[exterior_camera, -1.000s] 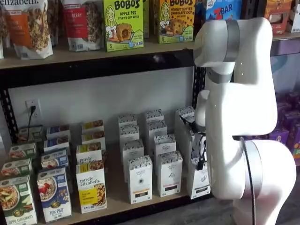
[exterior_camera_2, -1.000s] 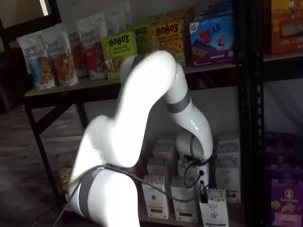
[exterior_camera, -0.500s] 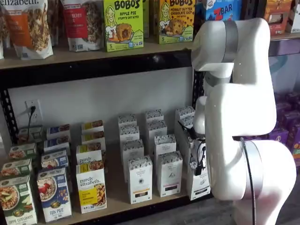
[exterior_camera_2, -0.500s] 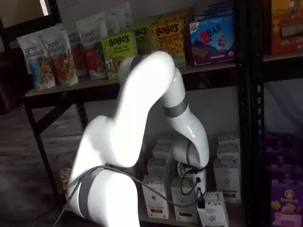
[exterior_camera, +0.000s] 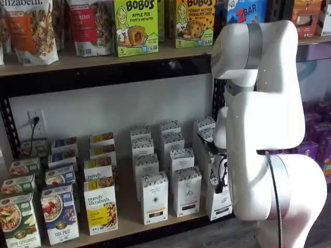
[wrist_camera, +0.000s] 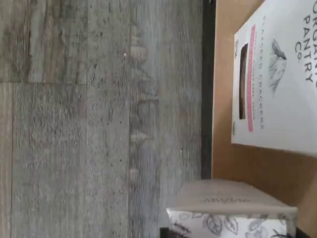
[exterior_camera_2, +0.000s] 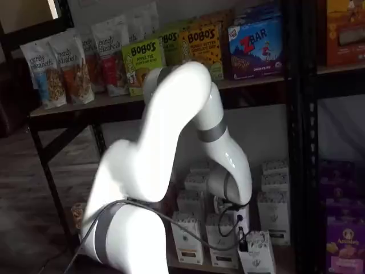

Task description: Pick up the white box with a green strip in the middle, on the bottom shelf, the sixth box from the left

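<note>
At front right of the bottom shelf (exterior_camera: 129, 221), white box (exterior_camera: 219, 199) tilts off its row beside gripper (exterior_camera: 221, 178), apparently held; jaws mostly hidden, state cannot be told. Risk: box slipping out, or clipping neighbouring carton (exterior_camera: 186, 191).

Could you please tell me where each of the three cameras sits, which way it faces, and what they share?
Wrist view: on the arm's wrist, picture turned sideways, facing the floor, the bottom shelf's edge and an Organic Pantry carton; only the gripper's fingertips show, at the bottom edge.
A shelf view: in front, facing the rack squarely; the white arm fills its right side.
A shelf view: in front at an angle, from the right; the arm fills the middle, reaching down to the white box.
Shared: both shelf views show the Bobo's boxes and that white box; the hand's fingers are not clearly seen.
</note>
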